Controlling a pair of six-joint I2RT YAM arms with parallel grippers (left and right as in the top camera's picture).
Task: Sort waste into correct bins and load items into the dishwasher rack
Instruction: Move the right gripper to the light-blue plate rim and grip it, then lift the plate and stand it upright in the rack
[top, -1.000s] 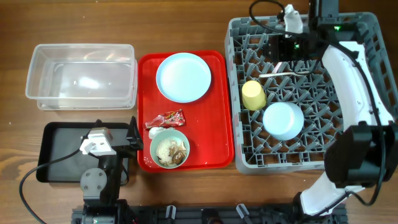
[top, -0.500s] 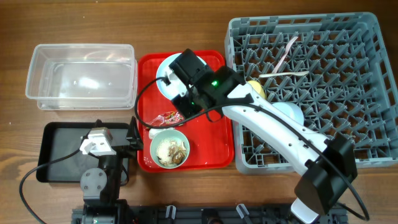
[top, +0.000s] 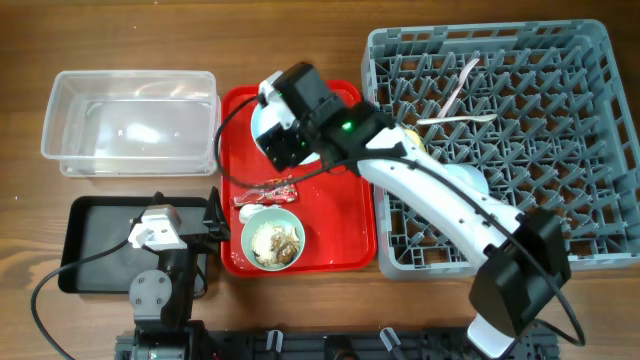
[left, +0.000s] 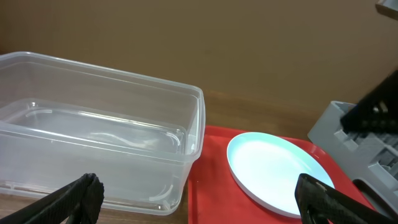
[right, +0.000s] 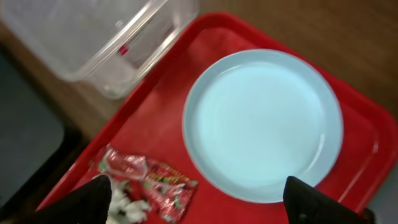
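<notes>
My right gripper (top: 285, 135) hangs open over the red tray, above the light blue plate (right: 261, 124). In the right wrist view its jaws (right: 202, 202) stand wide, straddling the plate's near rim and the red snack wrapper (right: 149, 180). The white scrap (top: 248, 212) lies beside the wrapper (top: 268, 188). A mint-green bowl (top: 272, 240) holds beige leftovers. The yellow cup (top: 412, 140), a white fork (top: 455, 120) and a white spoon (top: 462, 82) lie in the grey dishwasher rack (top: 560, 90). My left gripper (left: 202, 205) is open and empty, facing the clear tub (left: 93, 124).
The red tray (top: 340, 220) sits between the clear tub (top: 130, 120) and the rack. A black tray (top: 95, 245) lies under my left arm at the front left. A pale upturned bowl (top: 470, 190) rests in the rack, partly under my right arm.
My right arm swung from the rack's far side over to the red tray, then shifted slightly over the plate, and its jaws opened wide. The left arm stayed still.
</notes>
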